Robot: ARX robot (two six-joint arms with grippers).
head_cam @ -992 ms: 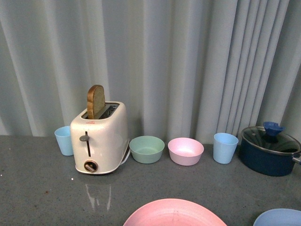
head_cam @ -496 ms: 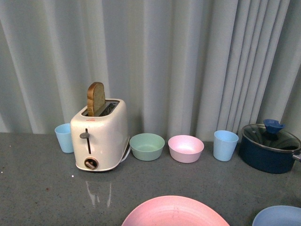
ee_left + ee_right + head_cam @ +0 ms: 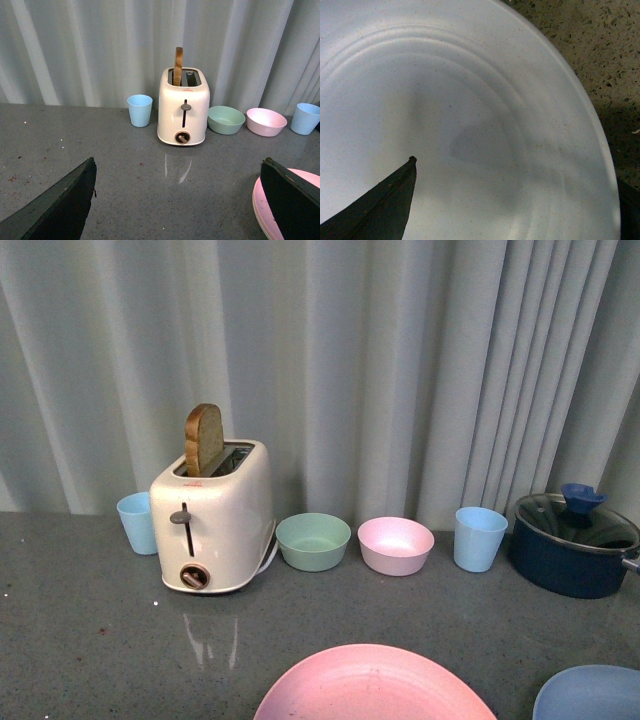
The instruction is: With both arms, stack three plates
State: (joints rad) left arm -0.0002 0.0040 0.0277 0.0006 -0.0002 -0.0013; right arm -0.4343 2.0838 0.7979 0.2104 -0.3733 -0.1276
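**Two plates by the near edge, both sets of jaws apart**

Front view: the pink plate [image 3: 375,685] lies on the grey surface [image 3: 90,640] at the near edge, cut off by the frame. The light blue plate [image 3: 590,695] lies to its right, apart from it and also cut off. Along the curtain [image 3: 400,360] stand a blue cup [image 3: 137,522], a cream toaster [image 3: 213,525] with a bread slice [image 3: 203,440] upright in its slot, a green bowl [image 3: 313,540], a pink bowl [image 3: 396,545], a second blue cup [image 3: 479,538] and a dark blue lidded pot [image 3: 573,550]. Neither arm shows here.

Left wrist view: the left jaws stand wide open with nothing between them but bare surface. One of the dark fingers [image 3: 60,205] is well clear of the plates, while the other sits over the rim of the pink plate.

Right wrist view: the pale plate (it reads almost white up close) fills the frame, with speckled surface beyond its rim. One finger [image 3: 380,205] of the right jaws sits over the plate's inside. A dark shape at the far corner, beyond the rim, looks like the other, so these jaws are apart too, gripping nothing. I cannot tell whether they touch the plate.
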